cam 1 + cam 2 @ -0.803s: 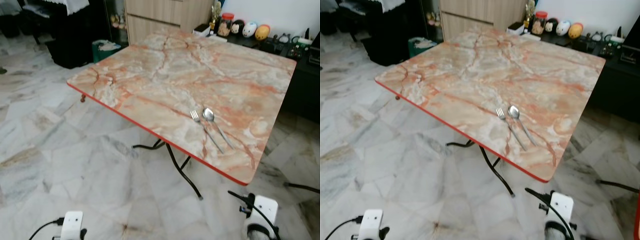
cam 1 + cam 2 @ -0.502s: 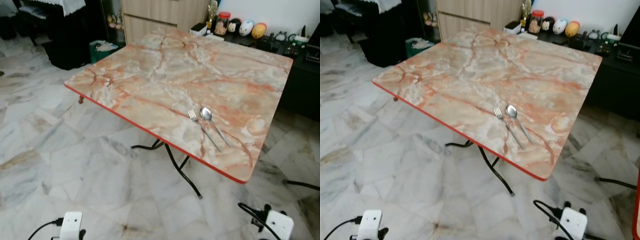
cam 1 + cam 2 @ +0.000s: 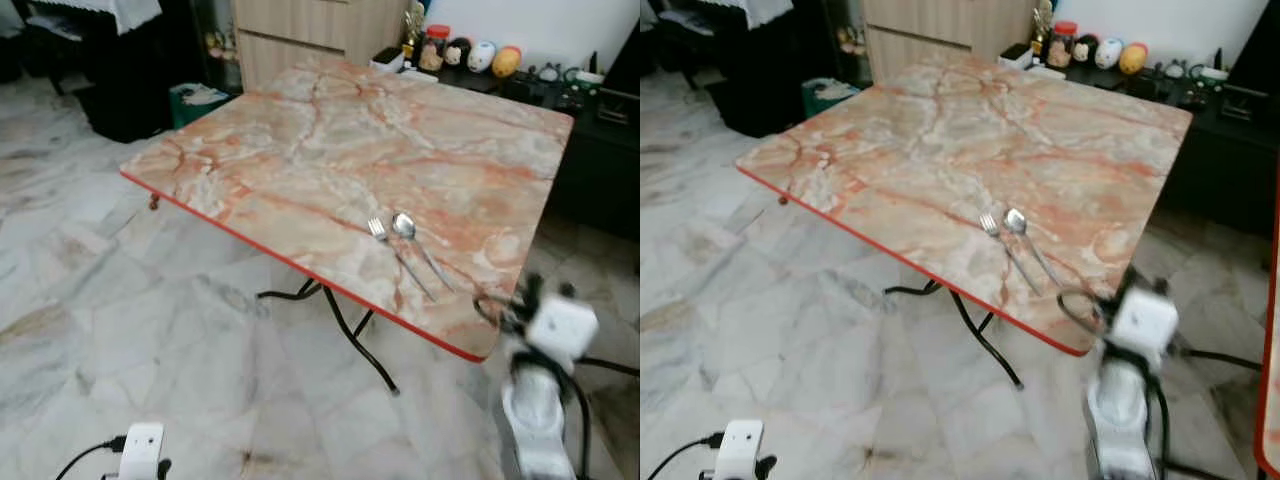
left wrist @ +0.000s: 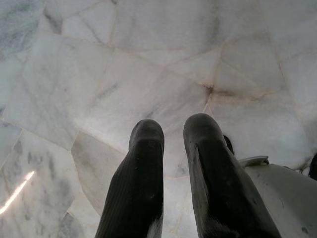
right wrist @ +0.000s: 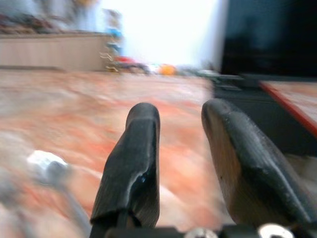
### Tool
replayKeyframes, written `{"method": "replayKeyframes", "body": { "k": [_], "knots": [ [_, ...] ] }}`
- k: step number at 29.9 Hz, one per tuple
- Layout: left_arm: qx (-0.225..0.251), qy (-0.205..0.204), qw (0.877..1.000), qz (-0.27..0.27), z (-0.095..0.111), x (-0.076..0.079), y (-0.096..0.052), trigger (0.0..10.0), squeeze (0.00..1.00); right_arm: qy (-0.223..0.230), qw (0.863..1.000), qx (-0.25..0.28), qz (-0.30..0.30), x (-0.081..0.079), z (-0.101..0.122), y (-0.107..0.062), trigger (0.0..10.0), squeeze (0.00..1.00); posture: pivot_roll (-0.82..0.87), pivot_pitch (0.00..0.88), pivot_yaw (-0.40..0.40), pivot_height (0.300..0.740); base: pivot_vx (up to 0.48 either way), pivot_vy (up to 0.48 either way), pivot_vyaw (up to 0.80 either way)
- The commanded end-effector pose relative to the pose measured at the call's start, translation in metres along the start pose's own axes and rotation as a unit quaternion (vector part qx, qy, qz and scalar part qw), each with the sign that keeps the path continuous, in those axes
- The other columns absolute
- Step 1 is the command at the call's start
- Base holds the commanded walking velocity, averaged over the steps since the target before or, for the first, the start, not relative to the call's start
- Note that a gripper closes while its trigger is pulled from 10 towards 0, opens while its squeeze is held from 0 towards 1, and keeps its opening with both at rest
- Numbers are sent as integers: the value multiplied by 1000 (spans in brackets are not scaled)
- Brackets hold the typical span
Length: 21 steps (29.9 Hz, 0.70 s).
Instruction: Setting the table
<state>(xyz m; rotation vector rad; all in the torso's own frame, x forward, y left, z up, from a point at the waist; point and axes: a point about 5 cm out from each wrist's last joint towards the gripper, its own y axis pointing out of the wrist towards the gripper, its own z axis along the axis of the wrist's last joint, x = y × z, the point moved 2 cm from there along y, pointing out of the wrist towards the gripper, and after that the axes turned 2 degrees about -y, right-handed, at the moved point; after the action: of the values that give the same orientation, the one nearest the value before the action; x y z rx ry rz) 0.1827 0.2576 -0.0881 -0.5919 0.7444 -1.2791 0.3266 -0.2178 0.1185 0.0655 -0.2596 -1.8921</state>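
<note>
Marble floor (image 3: 120, 330) — marbled table (image 3: 330, 150)

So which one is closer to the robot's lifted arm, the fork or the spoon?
The spoon. It lies on the right of the fork on the table, on the side where the right gripper is raised by the corner.

No legible text, label, brand, number or sign in any view. Jar (image 3: 433, 47) and round ornaments (image 3: 480, 56) on sideboard behind table: markings too small to read (right wrist view blurred as well).
</note>
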Motion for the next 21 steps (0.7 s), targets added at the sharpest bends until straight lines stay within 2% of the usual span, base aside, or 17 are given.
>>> {"method": "replayKeyframes", "body": {
  "k": [1,3,8,15,21],
  "knots": [
    [-14,-6,1000,7,-6,-2,-1,10000,0,23,998,-33,47,-15,-6,6,10000,0,-14,0,-18,740,0,0,0],
    [-12,-13,1000,10,-6,-3,-1,10000,0,56,995,-41,67,-27,-2,17,10000,0,-9,0,-19,740,0,0,0],
    [-7,-20,1000,12,-5,-1,-1,10000,0,59,994,-40,79,-42,6,29,10000,0,-1,0,-22,740,0,0,0],
    [-5,-26,1000,14,-5,0,-1,10000,0,76,992,-40,92,-53,7,31,10000,0,7,0,-20,740,0,0,0],
    [-5,-27,999,17,-5,-2,-1,10000,0,75,991,-35,101,-57,5,27,10000,0,9,0,-18,740,0,0,800]
  ]
}}
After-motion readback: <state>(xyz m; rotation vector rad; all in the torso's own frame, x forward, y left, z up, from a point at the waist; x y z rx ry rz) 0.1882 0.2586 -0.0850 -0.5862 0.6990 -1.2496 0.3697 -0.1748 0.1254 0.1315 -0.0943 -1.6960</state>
